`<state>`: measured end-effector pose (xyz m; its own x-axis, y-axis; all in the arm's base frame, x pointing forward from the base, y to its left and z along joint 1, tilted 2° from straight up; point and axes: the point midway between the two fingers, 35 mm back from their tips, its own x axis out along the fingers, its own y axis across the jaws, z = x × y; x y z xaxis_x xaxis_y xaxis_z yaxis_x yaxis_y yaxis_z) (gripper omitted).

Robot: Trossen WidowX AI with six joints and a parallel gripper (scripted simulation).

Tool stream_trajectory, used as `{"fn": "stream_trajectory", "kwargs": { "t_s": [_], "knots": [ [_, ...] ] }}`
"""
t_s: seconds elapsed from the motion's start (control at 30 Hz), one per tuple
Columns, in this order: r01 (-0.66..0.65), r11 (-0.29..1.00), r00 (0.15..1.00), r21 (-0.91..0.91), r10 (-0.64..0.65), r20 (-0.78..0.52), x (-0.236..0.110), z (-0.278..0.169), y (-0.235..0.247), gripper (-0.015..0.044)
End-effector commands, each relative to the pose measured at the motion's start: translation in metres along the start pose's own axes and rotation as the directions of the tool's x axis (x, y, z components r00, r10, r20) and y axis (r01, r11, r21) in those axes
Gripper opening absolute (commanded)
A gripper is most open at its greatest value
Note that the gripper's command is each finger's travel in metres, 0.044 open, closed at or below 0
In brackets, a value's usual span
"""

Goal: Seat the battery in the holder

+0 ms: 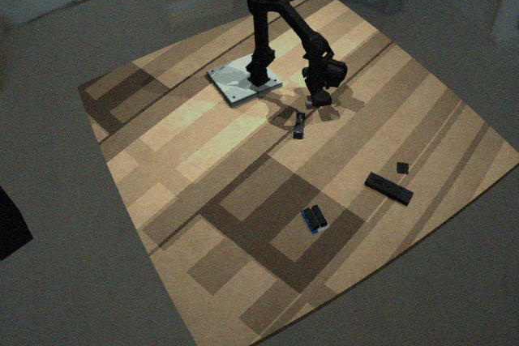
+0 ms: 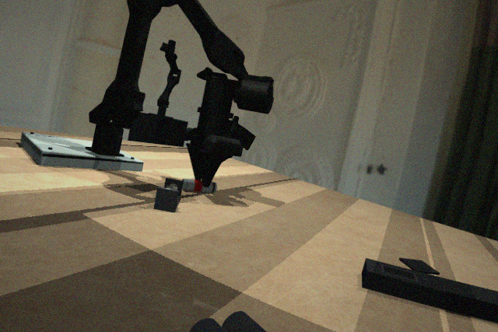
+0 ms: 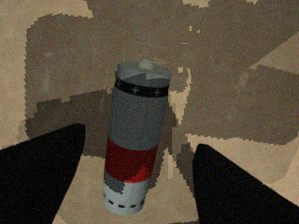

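Observation:
The battery (image 3: pixel 140 119) (image 2: pixel 192 186) (image 1: pixel 309 104) is grey with a red band. It lies on its side on the table, nub end pointing away in the wrist view. My gripper (image 3: pixel 140 145) (image 2: pixel 205 182) (image 1: pixel 320 101) is open and low over it, with one finger on each side of the red band and a gap to the battery on both sides. The black holder (image 1: pixel 299 125) (image 2: pixel 168 196) lies on the table a short way from the battery, apart from it; it does not show in the wrist view.
The arm's grey base plate (image 1: pixel 234 83) (image 2: pixel 60 153) sits behind. A long black bar (image 1: pixel 388 188) (image 2: pixel 426 288) and a small black square (image 1: pixel 402 167) (image 2: pixel 418 266) lie far to the right. A blue pack with two dark cells (image 1: pixel 315 218) lies toward the front.

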<state>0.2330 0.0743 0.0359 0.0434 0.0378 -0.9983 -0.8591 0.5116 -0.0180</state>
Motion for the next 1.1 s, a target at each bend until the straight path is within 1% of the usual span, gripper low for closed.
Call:
{"fn": "stream_trajectory", "kwargs": {
  "t_s": [0.0, 0.17, 0.3, 0.57, 0.7, 0.87, 0.97, 1.0, 1.07],
  "knots": [
    [-0.010, 1.000, 1.000, -0.003, 0.009, -0.007, 0.008, -0.002, 0.003, 0.0231],
    [-0.010, 1.000, 1.000, -0.003, 0.010, -0.007, 0.013, -0.003, 0.003, 0.0231],
    [-0.010, 1.000, 1.000, -0.003, 0.010, -0.007, 0.013, -0.003, 0.003, 0.0126],
    [-0.010, 1.000, 1.000, -0.003, 0.010, -0.007, 0.013, -0.003, 0.003, 0.0073],
    [-0.010, 1.000, 1.000, -0.003, 0.010, -0.007, 0.008, -0.002, 0.003, 0.0070],
    [-0.009, 1.000, 1.000, -0.003, 0.009, -0.007, -0.031, -0.002, 0.002, 0.0070],
    [-0.009, 1.000, 1.000, -0.003, 0.009, -0.007, -0.037, -0.002, 0.003, 0.0070],
    [-0.009, 1.000, 1.000, 0.008, 0.009, -0.007, -0.037, -0.003, 0.002, 0.0070],
    [-0.008, 0.995, 1.000, 0.097, 0.008, -0.006, -0.038, -0.005, -0.004, 0.0070]
  ]
}}
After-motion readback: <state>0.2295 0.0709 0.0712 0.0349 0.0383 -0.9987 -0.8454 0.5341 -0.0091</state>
